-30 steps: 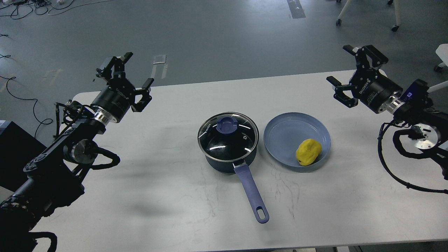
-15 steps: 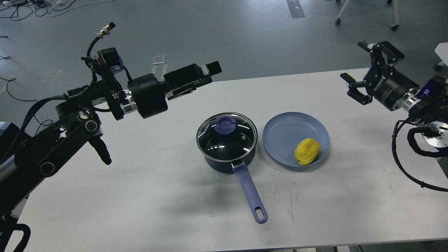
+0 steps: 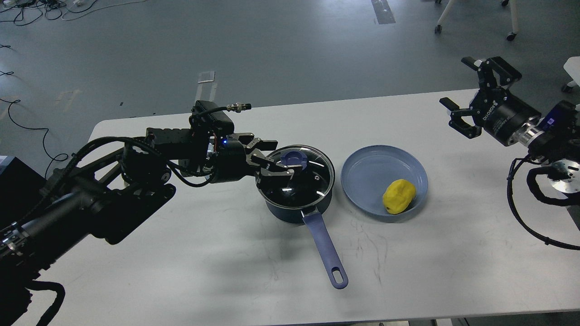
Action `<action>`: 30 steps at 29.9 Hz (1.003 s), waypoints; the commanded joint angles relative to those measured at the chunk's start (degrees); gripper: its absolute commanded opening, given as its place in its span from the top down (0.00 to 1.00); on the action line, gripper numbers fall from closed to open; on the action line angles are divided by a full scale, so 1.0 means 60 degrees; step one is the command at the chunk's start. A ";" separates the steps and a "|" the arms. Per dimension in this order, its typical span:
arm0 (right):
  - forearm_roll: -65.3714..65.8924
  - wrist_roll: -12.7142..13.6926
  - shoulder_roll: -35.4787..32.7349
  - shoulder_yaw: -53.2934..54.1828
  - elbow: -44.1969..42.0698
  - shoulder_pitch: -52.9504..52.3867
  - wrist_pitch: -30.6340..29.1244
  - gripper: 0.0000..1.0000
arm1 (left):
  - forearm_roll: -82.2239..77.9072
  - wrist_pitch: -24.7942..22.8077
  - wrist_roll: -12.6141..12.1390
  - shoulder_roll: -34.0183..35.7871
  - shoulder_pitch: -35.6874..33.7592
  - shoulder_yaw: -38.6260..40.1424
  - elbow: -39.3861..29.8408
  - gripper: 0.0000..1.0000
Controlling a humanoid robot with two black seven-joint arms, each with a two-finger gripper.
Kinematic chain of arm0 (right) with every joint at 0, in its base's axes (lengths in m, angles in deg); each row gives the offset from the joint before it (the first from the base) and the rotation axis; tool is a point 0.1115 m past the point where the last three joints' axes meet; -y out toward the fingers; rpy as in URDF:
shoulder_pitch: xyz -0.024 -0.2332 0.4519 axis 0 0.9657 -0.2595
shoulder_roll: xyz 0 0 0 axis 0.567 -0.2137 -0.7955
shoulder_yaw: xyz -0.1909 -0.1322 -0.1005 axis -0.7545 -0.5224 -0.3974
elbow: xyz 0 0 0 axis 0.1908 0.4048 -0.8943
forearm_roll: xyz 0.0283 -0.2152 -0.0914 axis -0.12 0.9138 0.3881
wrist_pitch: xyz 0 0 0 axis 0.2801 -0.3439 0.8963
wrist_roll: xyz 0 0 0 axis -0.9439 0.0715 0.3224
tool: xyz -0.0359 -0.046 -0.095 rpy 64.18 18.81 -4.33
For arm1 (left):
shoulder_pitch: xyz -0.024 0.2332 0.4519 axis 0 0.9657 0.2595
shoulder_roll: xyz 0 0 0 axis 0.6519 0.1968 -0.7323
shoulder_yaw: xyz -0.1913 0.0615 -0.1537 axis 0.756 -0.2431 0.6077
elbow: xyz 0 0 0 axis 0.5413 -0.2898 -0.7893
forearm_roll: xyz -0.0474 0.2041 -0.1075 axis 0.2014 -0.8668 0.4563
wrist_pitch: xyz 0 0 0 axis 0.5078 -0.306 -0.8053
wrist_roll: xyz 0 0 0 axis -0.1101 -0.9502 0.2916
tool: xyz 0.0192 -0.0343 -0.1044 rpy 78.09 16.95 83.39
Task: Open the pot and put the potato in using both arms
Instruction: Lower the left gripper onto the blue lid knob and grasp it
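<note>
The dark navy pot (image 3: 284,212) stands at the table's middle with its glass lid (image 3: 313,182) on and its long blue handle (image 3: 326,251) pointing toward me. My left gripper (image 3: 284,157) reaches in low from the left over the lid. Its fingers (image 3: 265,144) are spread open beside the blue knob (image 3: 294,158) and not closed on it. The yellow potato (image 3: 399,195) lies in the shallow blue plate (image 3: 362,168) right of the pot. My right gripper (image 3: 456,83) is open and empty, raised above the table's far right corner.
The white table (image 3: 204,271) carries only the pot and the plate. Its far edge runs behind the pot. Grey floor with cables (image 3: 27,127) lies at the left and chair wheels (image 3: 511,36) at the far right.
My left arm has swung down and right from high at the left, bringing its gripper to the lid knob. My right gripper has hardly moved. The pot, plate and potato are unmoved.
</note>
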 commanded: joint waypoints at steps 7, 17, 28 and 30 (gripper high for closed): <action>-0.0015 0.0000 -0.0004 0.0045 -0.0001 0.0001 0.0000 0.00 | -0.0040 0.0272 -0.0003 -0.0487 -0.0327 -0.0662 0.0725 0.02; 0.0000 0.0000 -0.0019 0.0045 0.0058 0.0016 0.0000 0.00 | 0.0034 0.0272 -0.0003 -0.0546 -0.0298 -0.0677 0.0783 0.02; 0.0000 0.0000 -0.0019 0.0031 0.0072 0.0030 0.0000 0.00 | 0.0048 0.0272 -0.0003 -0.0766 -0.0240 -0.0677 0.0974 0.03; 0.0000 0.0000 -0.0019 0.0031 0.0072 0.0030 0.0000 0.00 | 0.0048 0.0272 -0.0003 -0.0824 -0.0254 -0.0677 0.1004 0.04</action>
